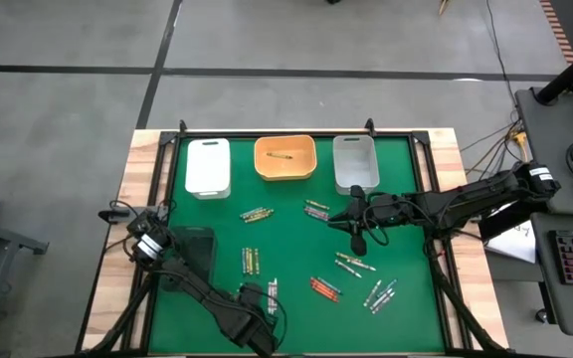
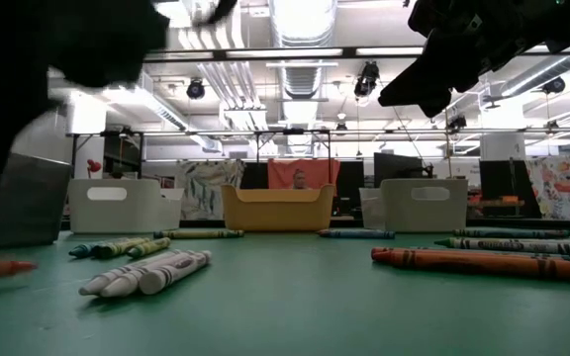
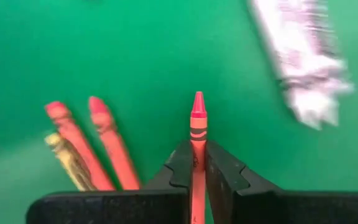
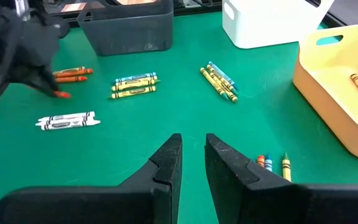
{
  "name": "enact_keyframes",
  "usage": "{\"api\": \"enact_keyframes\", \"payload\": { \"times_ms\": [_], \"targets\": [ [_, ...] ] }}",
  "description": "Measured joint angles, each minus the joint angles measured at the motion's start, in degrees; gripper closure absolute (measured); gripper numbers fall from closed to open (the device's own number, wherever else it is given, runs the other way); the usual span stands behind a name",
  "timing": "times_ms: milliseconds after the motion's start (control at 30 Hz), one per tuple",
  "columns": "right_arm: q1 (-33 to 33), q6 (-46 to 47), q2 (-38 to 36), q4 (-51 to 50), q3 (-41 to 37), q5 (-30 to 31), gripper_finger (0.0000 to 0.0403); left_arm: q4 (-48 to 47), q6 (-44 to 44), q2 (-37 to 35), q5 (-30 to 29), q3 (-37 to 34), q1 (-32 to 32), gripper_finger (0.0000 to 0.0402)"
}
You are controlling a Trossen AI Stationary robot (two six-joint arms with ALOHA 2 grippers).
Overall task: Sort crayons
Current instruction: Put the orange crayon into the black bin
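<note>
A red crayon (image 3: 198, 118) sits between the fingers of my left gripper (image 3: 194, 152), which is shut on it and points down near the mat's front (image 1: 257, 296). Two more red crayons (image 3: 98, 143) and a yellow one (image 3: 67, 158) lie on the green mat beside it, and white crayons (image 4: 67, 120) lie close by. My right gripper (image 4: 193, 155) hangs open above mid-mat (image 1: 334, 217) with nothing between its fingers. Other crayon groups (image 1: 257, 214) (image 1: 326, 288) (image 1: 381, 295) lie flat on the mat. My left gripper pinches the red crayon's paper-wrapped body (image 3: 197, 144) between its two fingers, coming from above. The pointed tip (image 3: 198, 99) sticks out past the fingers. Whether the crayon is clear of the mat I cannot tell.
A white tray (image 1: 208, 166), an orange tray (image 1: 286, 157) with one crayon in it and a grey tray (image 1: 355, 162) stand along the far edge. A dark bin (image 4: 129, 28) stands at the mat's left. A black frame rims the mat.
</note>
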Motion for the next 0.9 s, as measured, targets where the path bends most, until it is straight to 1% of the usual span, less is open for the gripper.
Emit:
{"api": "enact_keyframes", "payload": {
  "times_ms": [133,333,367,433,500,700,900],
  "targets": [
    [0.00,0.00,0.00,0.01,0.00,0.02,0.0344,-5.33,2.31,-2.48,-2.82,4.59,-0.12,0.0400],
    [0.00,-0.06,0.00,0.15,0.00,0.02,0.0344,-24.36,3.55,-5.24,-4.93,10.57,-0.15,0.0401],
    [0.00,-0.06,0.00,0.27,0.00,0.02,0.0344,-24.32,4.27,-6.31,-5.66,10.36,-0.18,0.0401],
    [0.00,-0.06,0.00,0.50,0.00,0.02,0.0344,-22.93,5.66,-9.42,-8.20,7.44,-0.26,0.0401],
    [0.00,-0.05,-0.02,0.76,0.00,0.04,0.0344,-23.71,5.35,-11.81,-8.86,4.97,-0.17,0.0401],
    [0.00,0.75,-0.02,-0.05,0.51,0.00,0.0344,-24.22,2.87,-23.09,-9.01,-6.81,-0.23,0.0401],
    [0.00,2.61,-0.02,0.00,2.10,-0.01,0.0344,-24.21,-0.30,-35.10,-6.90,-20.58,-0.20,0.0401]
  ]
}}
